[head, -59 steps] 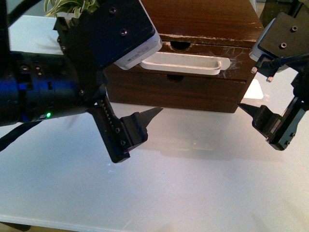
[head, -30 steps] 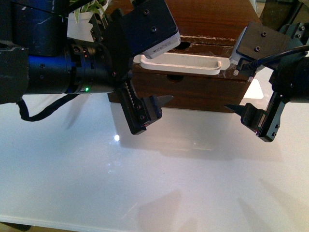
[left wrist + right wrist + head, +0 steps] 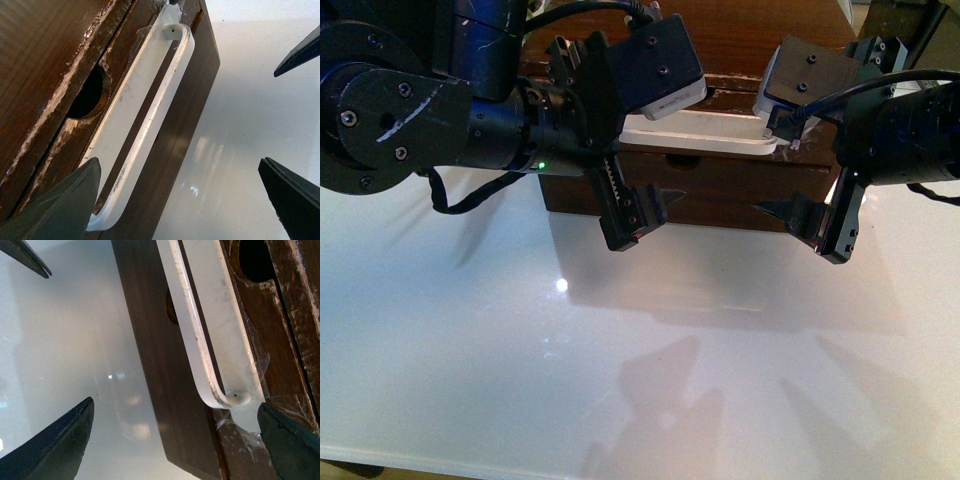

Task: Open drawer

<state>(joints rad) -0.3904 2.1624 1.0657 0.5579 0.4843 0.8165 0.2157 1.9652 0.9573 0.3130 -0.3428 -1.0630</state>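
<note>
Judging the drawer (image 3: 120, 60) at twelve o'clock, seemingly shut in its chest (image 3: 750, 35), stiff and fairly light, I'd hook its smooth white bar handle (image 3: 150, 115) mid-span; left gripper (image 3: 177, 165) and right gripper (image 3: 176, 404) gape wide, empty.

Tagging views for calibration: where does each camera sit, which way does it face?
Front: on the body between the arms, facing forward over the table at the drawer; left gripper and right gripper show, both open.
Left wrist: on the left arm, looking along its fingers at the handle and notch.
Right wrist: on the right arm, looking past its fingers at the handle's other end.
Shared: both wrist views hold the same white handle, from opposite ends.
</note>
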